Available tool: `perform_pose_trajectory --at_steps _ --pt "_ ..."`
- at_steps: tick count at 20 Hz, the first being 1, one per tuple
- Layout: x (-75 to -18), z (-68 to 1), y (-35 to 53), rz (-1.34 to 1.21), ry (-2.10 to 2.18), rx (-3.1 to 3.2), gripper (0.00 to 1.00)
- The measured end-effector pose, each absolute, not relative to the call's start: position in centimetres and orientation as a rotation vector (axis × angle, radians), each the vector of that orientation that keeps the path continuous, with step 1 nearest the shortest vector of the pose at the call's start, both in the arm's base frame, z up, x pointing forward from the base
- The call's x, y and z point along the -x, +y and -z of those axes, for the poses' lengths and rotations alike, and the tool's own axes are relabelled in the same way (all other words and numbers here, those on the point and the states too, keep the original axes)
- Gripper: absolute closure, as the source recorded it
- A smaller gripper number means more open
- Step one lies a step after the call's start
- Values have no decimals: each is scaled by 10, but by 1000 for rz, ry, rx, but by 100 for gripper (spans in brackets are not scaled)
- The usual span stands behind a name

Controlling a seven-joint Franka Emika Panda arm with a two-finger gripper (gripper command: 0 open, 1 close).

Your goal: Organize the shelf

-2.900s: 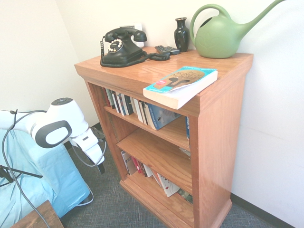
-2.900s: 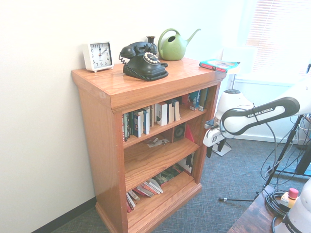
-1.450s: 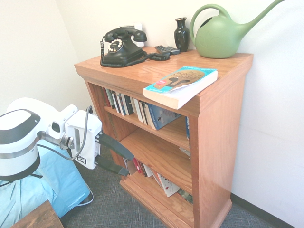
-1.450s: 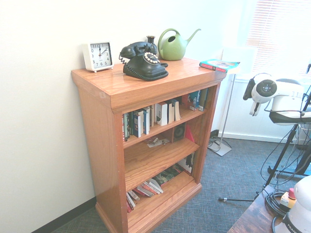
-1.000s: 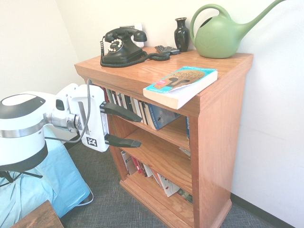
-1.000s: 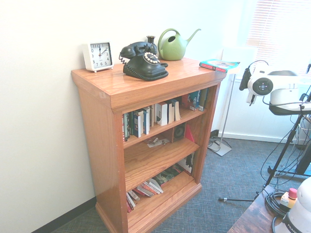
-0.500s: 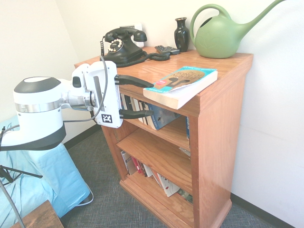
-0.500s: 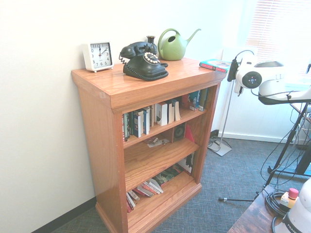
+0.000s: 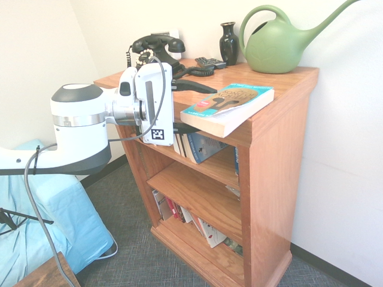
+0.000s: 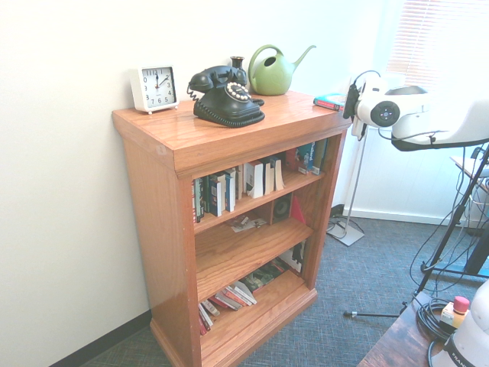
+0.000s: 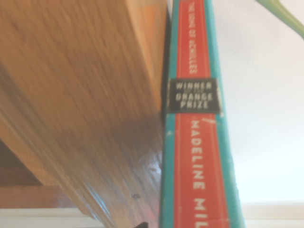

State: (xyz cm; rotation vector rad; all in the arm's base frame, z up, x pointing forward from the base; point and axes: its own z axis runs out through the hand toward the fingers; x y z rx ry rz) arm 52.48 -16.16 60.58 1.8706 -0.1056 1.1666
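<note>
The shelf (image 9: pixel 275 167) is a reddish-brown bookcase with a thick overhanging top, also seen in the second exterior view (image 10: pixel 153 214). A teal paperback book (image 9: pixel 230 104) lies flat on the top and juts over the front edge. My gripper (image 9: pixel 200 109) is open at the book's near end. One finger (image 9: pixel 194 86) reaches over the top board, and the other runs under the overhang, partly hidden by the book. In the wrist view, the book's red and teal spine (image 11: pixel 194 142) sits against the wooden top (image 11: pixel 85 95). From the other side, my hand hides part of the book (image 10: pixel 330 101).
On the top stand a black rotary telephone (image 9: pixel 152 57), a small remote (image 9: pixel 209 61), a black vase (image 9: pixel 228 42), a green watering can (image 9: pixel 275 42) and a white clock (image 10: pixel 154 87). Books fill the upper tier (image 9: pixel 179 137) and lean on the bottom tier (image 9: pixel 191 218).
My arm has risen from the shelf's middle height to the top board and moved in toward the book. The gripper has stayed open.
</note>
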Motion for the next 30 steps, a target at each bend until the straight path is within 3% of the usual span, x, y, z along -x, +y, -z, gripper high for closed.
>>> perform_pose_trajectory --at_steps 1,2,30 --pt "-525 -603 -164 -1164 -103 -1877 0" --pt "-526 -602 -166 -1164 -99 -1881 100" --pt "-534 -601 -164 -1175 -96 -1884 100"
